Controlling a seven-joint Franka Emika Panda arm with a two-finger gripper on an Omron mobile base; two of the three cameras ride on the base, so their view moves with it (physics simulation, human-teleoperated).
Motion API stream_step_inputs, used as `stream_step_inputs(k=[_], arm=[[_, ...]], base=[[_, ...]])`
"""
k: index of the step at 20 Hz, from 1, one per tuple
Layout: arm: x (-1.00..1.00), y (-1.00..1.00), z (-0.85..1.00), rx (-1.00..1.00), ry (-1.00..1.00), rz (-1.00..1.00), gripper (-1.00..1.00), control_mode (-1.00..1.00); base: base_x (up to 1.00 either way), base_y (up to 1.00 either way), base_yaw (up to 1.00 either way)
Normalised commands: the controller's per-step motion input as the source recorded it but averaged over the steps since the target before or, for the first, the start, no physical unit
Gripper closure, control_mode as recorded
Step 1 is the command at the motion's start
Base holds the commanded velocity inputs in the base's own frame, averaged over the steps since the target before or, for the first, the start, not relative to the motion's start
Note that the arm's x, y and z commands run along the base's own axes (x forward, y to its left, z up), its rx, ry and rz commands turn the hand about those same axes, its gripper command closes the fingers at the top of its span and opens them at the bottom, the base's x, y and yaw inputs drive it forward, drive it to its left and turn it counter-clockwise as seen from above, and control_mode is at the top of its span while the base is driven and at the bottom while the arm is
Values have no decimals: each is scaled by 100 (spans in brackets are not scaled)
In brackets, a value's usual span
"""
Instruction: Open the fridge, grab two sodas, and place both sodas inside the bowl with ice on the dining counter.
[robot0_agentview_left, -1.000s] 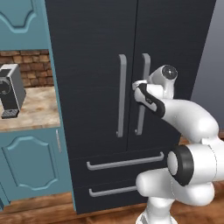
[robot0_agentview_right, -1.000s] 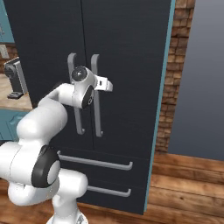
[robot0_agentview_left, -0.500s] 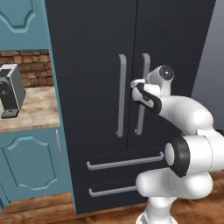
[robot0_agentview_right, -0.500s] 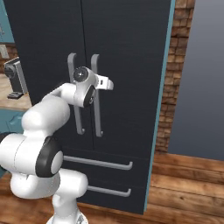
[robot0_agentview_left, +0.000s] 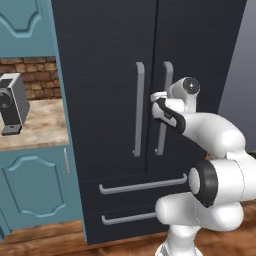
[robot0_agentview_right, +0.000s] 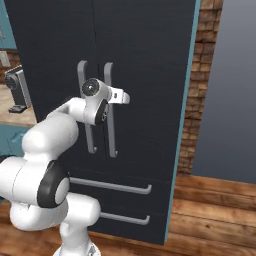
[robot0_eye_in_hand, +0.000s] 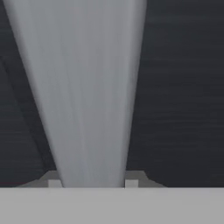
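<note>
The fridge (robot0_agentview_left: 110, 90) stands tall and black dead ahead of the base, both doors shut, its two bottom drawers (robot0_agentview_left: 135, 187) closed under them. To its 9 o'clock in the left base view sits a teal cabinet (robot0_agentview_left: 32, 192) with a beige counter top and a small coffee machine (robot0_agentview_left: 11, 102) on it. At its 3 o'clock in the right base view runs a strip of brick wall (robot0_agentview_right: 200, 75).

Two grey bar handles run upright beside the seam between the doors. The left door handle (robot0_agentview_left: 138, 110) hangs free. The right door handle (robot0_agentview_left: 163, 75) is the one in play: its long axis runs 12 to 6 o'clock, and the gripper (robot0_agentview_left: 159, 100) meets it about a third of the way down, reaching in level from the arm's side.

In the hand view the right door handle (robot0_eye_in_hand: 87, 87) rises as a broad grey bar straight from between the fingertips (robot0_eye_in_hand: 131, 181) towards 12 o'clock, so the jaws sit one to each side of it, pinched narrow onto the bar. I judge this a firm hold on the handle.

With the bar vertical and the seam at its 9 o'clock, the hinge must lie out at the fridge's 3 o'clock edge. The pull will likely need to come back towards the base and arc rightward.

The sodas, I take it, are behind the closed doors.
</note>
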Motion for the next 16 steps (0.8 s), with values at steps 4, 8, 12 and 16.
stream_step_inputs(k=[4,8,12,16], arm=[[-87,-51,5,-4,0,-10,100,-100],[-98,-69,15,-3,0,-11,100,-100],[-100,-64,27,-8,1,-8,100,-100],[-99,-28,18,-16,8,-5,-100,-100]], base=[[0,0,0],[0,0,0],[0,0,0],[0,0,0]])
